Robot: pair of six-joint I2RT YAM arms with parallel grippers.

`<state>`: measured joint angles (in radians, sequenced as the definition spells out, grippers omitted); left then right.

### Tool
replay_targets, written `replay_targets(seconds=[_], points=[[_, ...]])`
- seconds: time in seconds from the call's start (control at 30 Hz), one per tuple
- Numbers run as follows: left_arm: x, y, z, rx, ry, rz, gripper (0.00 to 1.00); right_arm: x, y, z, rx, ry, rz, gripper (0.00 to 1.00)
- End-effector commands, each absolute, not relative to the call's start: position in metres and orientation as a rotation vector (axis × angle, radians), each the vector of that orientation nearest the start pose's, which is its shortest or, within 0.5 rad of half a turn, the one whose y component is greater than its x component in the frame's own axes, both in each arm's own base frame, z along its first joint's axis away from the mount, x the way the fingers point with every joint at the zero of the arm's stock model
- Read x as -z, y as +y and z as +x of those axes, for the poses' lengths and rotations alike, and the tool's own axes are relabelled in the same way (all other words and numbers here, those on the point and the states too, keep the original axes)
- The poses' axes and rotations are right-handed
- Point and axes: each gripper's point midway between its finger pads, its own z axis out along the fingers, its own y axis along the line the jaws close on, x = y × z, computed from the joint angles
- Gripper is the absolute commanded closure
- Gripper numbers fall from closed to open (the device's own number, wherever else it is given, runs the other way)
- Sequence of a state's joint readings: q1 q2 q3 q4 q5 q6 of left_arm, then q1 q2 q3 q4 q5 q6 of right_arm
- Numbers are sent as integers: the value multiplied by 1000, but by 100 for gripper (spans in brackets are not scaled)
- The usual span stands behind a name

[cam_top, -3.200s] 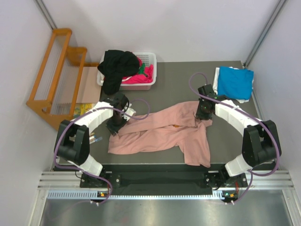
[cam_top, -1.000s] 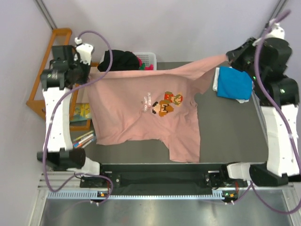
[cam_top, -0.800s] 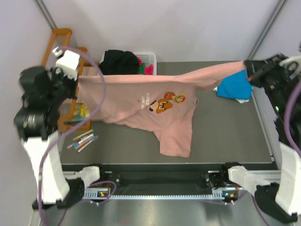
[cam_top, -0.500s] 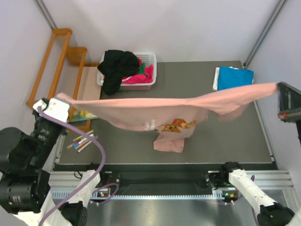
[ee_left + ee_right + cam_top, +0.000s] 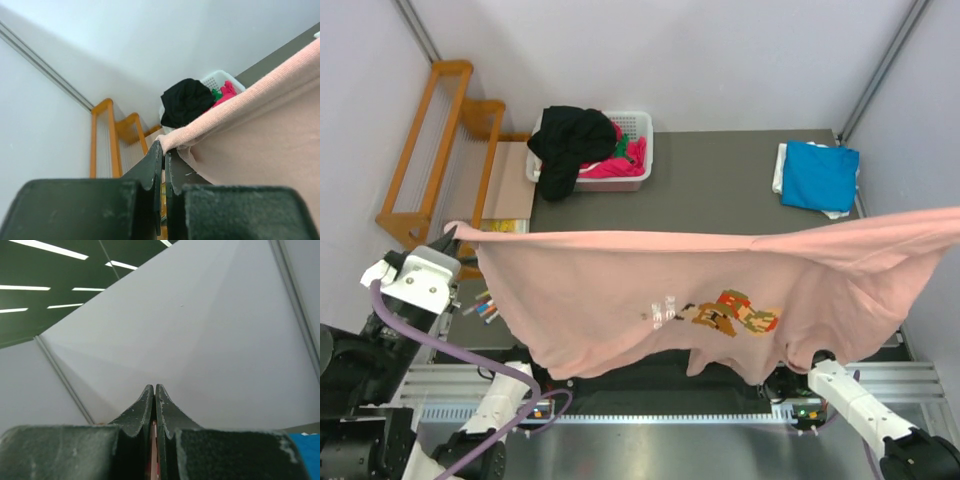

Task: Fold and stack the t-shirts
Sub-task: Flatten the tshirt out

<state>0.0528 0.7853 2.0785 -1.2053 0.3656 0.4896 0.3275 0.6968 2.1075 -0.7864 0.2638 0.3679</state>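
Note:
A salmon-pink t-shirt (image 5: 620, 300) with an orange-dark chest print (image 5: 725, 310) hangs stretched high over the table's near half. Its top edge runs from the left side to the right border of the top view. My left gripper (image 5: 164, 148) is shut on one upper corner of the pink shirt (image 5: 260, 130), seen small in the top view as the left gripper (image 5: 450, 236). My right gripper (image 5: 154, 387) is shut with a sliver of pink cloth between its jaws; it lies outside the top view. A folded blue t-shirt (image 5: 820, 175) rests at the far right.
A white slatted basket (image 5: 638, 128) at the back left holds a black shirt (image 5: 570, 140) draped over its rim, plus magenta (image 5: 620, 168) and green cloth. A wooden rack (image 5: 430, 150) stands left of the table, with markers (image 5: 485, 305) below it.
Both arms have risen and swung toward the camera, lifting the pink shirt off the table. It now hangs spread and taut, covering the near edge; the right gripper has left the top view.

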Motion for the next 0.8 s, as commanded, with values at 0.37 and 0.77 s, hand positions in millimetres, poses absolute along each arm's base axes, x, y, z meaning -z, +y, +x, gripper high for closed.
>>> replay_targets(seconds=[0.37, 0.77], points=[[-269, -16, 279, 25, 2079, 577, 100, -457, 13, 299, -51, 1523, 461, 100], [-176, 13, 386, -91, 2391, 542, 100, -326, 0, 422, -19, 1804, 645, 100]])
